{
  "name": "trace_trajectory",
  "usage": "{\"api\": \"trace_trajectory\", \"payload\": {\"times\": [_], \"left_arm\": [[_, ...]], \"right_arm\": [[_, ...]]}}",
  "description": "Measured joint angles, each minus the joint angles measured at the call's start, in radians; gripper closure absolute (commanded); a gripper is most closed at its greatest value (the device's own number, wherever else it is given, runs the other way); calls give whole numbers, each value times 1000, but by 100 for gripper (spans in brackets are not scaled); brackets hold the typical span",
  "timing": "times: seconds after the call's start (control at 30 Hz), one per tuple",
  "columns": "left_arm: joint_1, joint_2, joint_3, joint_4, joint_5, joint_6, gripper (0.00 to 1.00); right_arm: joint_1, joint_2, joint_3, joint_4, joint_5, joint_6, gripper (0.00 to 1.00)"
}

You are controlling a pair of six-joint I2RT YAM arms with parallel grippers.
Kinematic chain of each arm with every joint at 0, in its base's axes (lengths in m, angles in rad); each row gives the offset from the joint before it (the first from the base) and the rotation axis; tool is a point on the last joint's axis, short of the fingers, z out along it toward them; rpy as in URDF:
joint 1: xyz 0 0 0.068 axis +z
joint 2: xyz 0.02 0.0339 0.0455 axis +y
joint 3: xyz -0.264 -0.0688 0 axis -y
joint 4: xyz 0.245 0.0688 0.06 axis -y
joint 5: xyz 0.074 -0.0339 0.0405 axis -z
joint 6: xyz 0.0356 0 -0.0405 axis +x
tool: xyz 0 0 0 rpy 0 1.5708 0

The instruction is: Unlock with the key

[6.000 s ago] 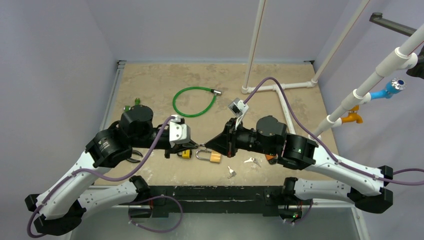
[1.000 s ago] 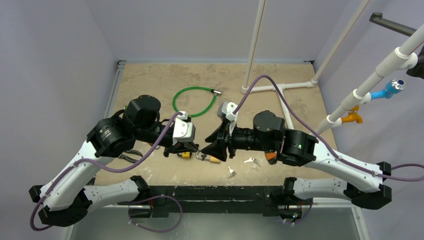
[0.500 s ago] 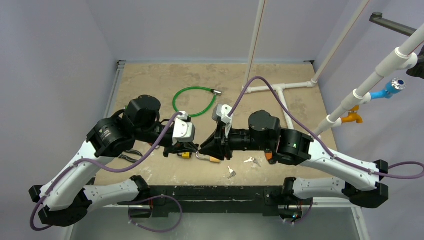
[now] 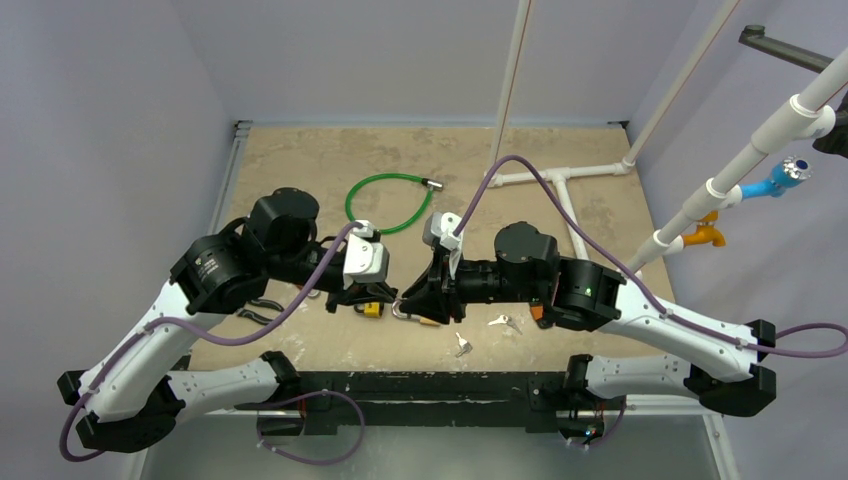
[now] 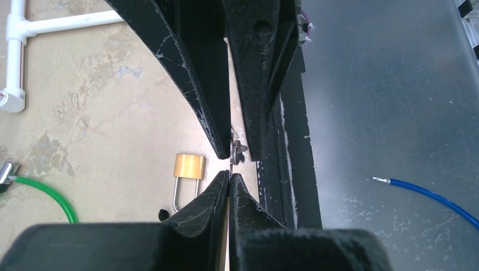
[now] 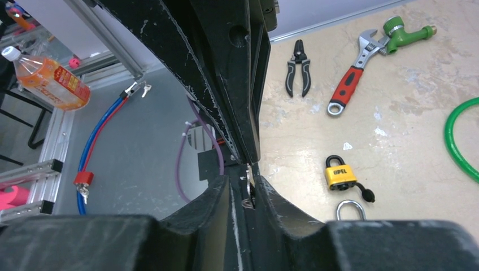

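The left hand (image 5: pixel 229 182) and the right hand (image 6: pixel 244 186) are meeting tip to tip high above the table (image 4: pixel 300 170), a little to the 6 o'clock side of its middle in the top view. The left hand's fingers are pressing together. The key (image 5: pixel 239 153) is sitting at their tips and reaching in between the right hand's fingers, which are standing slightly apart around it; whether either hand is gripping it cannot be told. The brass padlock (image 5: pixel 188 167) is lying on the table at 4 o'clock of the meeting point, partly under the right hand. The yellow padlock (image 6: pixel 340 174) is lying at 8 o'clock, beneath the left hand.
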Motion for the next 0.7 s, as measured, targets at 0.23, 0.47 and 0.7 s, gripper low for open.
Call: {"api": "trace_trajectory", "payload": {"times": [0.23, 0.47, 0.7], "left_arm": [[-1, 3, 6, -4, 11, -1, 100], [-1, 7, 11, -8, 11, -1, 100], [-1, 9, 17, -13, 6, -2, 83]], "right_arm": [[-1, 0, 0, -4, 2, -5, 100], [-1, 0, 0, -3, 8, -6, 100], [0, -10, -28, 30, 18, -8, 100]]}}
